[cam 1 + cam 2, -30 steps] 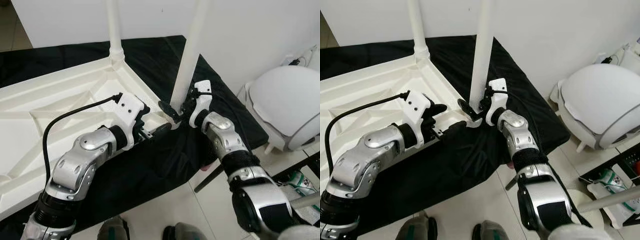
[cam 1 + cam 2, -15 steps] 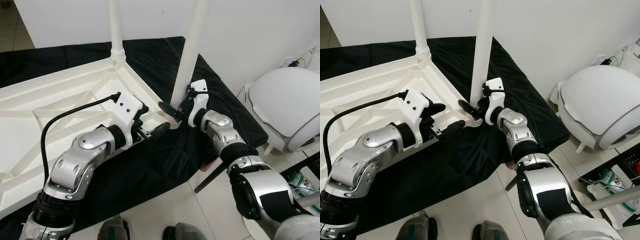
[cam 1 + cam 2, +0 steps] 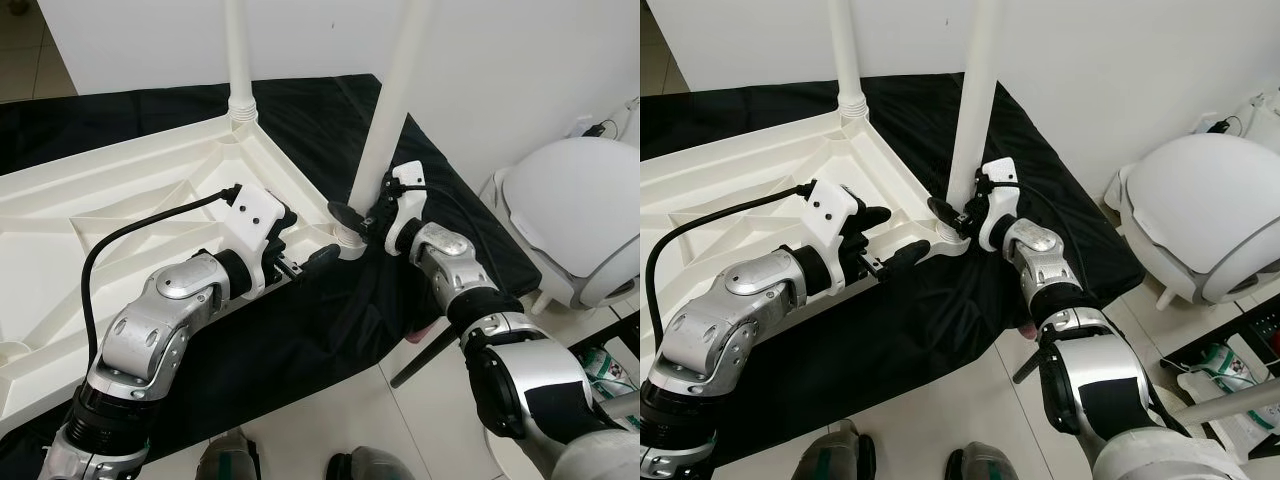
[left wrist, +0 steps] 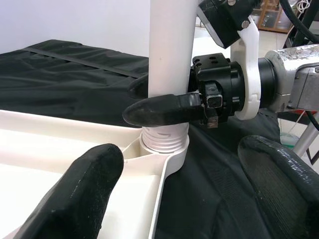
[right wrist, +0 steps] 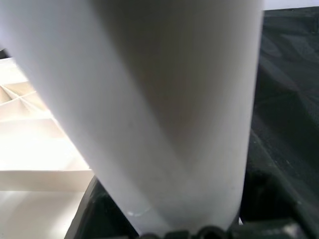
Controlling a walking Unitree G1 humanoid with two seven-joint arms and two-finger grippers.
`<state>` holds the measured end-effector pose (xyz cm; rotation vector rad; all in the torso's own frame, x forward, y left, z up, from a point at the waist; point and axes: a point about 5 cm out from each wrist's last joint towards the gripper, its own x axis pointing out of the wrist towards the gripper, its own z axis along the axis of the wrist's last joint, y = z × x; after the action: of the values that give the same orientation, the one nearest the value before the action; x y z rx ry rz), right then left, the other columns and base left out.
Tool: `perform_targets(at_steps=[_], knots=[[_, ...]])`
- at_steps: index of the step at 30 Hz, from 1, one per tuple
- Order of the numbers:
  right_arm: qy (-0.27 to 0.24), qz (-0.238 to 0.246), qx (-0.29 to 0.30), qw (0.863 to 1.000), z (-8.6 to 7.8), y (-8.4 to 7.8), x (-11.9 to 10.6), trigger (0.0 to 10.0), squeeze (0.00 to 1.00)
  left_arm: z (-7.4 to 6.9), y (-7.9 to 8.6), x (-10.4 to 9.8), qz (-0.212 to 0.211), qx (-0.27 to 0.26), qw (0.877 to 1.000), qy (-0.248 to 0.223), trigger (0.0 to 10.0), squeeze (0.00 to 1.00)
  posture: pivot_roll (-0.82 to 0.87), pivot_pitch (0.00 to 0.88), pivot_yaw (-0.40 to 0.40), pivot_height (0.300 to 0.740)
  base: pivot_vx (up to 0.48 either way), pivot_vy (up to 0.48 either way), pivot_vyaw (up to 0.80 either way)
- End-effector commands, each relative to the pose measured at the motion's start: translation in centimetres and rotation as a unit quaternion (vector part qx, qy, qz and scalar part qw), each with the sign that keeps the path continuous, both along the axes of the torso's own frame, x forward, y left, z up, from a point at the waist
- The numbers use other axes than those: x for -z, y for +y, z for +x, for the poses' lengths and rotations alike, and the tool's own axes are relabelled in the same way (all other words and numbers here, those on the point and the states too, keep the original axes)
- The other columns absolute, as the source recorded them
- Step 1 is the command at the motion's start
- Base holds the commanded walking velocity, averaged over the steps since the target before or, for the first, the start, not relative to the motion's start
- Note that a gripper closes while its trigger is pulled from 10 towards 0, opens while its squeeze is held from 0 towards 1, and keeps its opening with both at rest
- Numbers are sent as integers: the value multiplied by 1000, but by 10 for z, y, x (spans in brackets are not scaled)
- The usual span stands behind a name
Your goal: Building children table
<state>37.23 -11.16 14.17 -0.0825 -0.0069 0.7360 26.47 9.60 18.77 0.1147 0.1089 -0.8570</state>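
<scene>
A white plastic table top (image 3: 120,200) lies upside down on a black cloth (image 3: 300,340). One white leg (image 3: 238,60) stands in the far corner. A second leg (image 3: 395,100) stands in the threaded corner socket (image 4: 162,142) at the near right, leaning slightly right. My right gripper (image 3: 358,215) is shut on this leg just above the socket, one finger (image 4: 164,109) across its front. Beside the same corner, my left gripper (image 3: 308,237) is open, its fingertips (image 4: 84,189) spread either side of the table's rim, holding nothing.
A white rounded appliance (image 3: 585,215) stands on the tiled floor to the right. A dark metal strut (image 3: 420,360) slants out below the cloth's right edge. My feet (image 3: 225,462) are at the near edge. A white wall (image 3: 500,60) rises close behind the table.
The right gripper and the leg it holds have stayed almost in place. The left gripper has hardly moved. The whole view shifted slightly.
</scene>
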Motion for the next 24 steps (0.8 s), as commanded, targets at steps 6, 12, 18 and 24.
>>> perform_targets(at_steps=[6,12,18,24], knots=[[15,39,83,996,-7,5,10,10000,0,-3,-1,2,3,1,1000,3,10000,0,17,13,-56,740,0,0,0],[27,70,195,978,-16,17,14,10000,0,-2,-2,2,2,3,1000,4,10000,0,11,11,-52,740,0,0,0],[27,85,253,963,-22,27,14,10000,0,-2,-3,2,2,5,1000,5,10000,0,8,7,-51,740,0,0,0],[47,104,270,956,-27,47,13,10000,0,-1,-5,3,2,10,1000,5,10000,0,7,0,-53,740,0,0,0]])
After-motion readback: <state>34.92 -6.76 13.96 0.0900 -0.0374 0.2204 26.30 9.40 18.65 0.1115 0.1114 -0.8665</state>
